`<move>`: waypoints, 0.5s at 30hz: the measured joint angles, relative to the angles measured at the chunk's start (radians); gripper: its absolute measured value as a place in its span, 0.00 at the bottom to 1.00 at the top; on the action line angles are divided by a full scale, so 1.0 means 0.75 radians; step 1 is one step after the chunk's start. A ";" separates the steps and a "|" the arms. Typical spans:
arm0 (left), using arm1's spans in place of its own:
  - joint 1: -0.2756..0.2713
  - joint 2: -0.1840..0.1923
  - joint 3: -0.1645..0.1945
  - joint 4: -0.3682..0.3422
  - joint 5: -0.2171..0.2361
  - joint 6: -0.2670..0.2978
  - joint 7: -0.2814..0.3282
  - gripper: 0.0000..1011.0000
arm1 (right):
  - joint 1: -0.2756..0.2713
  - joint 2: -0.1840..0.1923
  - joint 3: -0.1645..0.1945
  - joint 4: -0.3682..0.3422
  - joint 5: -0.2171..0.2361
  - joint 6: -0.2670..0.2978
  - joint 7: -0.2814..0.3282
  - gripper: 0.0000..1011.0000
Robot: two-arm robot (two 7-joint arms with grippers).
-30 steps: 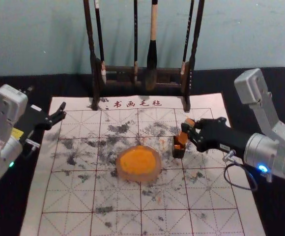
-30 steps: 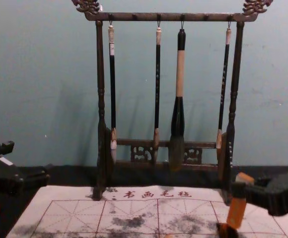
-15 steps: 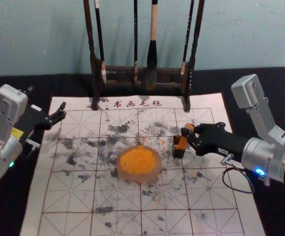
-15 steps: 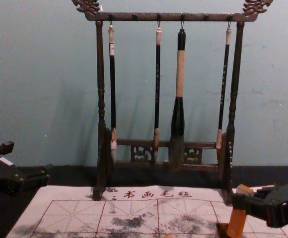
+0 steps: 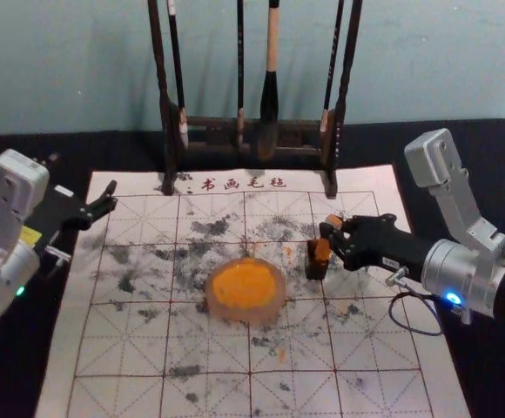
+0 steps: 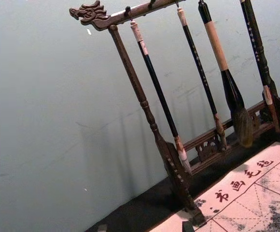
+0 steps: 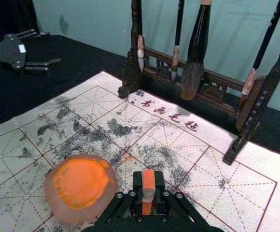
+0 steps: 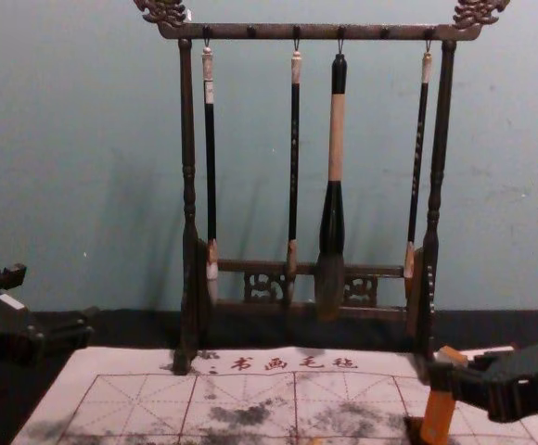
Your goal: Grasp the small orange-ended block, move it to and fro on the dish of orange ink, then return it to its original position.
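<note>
My right gripper (image 5: 331, 233) is shut on the orange-ended block (image 5: 323, 250), which stands slightly tilted at the small dark holder (image 5: 315, 268); how far its lower end sits inside, I cannot tell. Seen from the chest, the right gripper (image 8: 443, 375) grips the block (image 8: 438, 417) high up. In the right wrist view, the right gripper (image 7: 148, 186) pinches the block (image 7: 148, 179). The orange ink dish (image 5: 245, 289) lies left of the holder. Parked at the left, my left gripper (image 5: 104, 202) is open and empty; its fingertips (image 6: 187, 226) edge into its wrist view.
A wooden rack (image 5: 222, 124) with several hanging brushes stands at the mat's far edge, behind the holder and dish. The ink-stained gridded mat (image 5: 209, 348) spreads beneath the dish and holder, over a black cloth (image 5: 52, 144).
My right gripper has come down and slightly left, bringing the block lower against the holder. The left arm and the dish have stayed still.
</note>
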 joint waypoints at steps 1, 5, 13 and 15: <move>0.000 0.000 0.000 0.000 0.000 0.000 0.000 0.99 | 0.003 -0.005 0.000 0.007 -0.001 0.000 0.000 0.11; 0.000 0.000 0.000 0.000 0.000 0.000 0.000 0.99 | 0.013 -0.015 -0.001 0.024 -0.007 0.000 0.003 0.11; 0.000 0.000 0.000 0.000 0.000 0.000 0.000 0.99 | 0.024 -0.030 -0.012 0.055 -0.020 0.002 0.008 0.11; 0.000 0.000 0.000 0.000 0.000 0.000 0.000 0.99 | 0.026 -0.034 -0.014 0.063 -0.024 0.005 0.010 0.11</move>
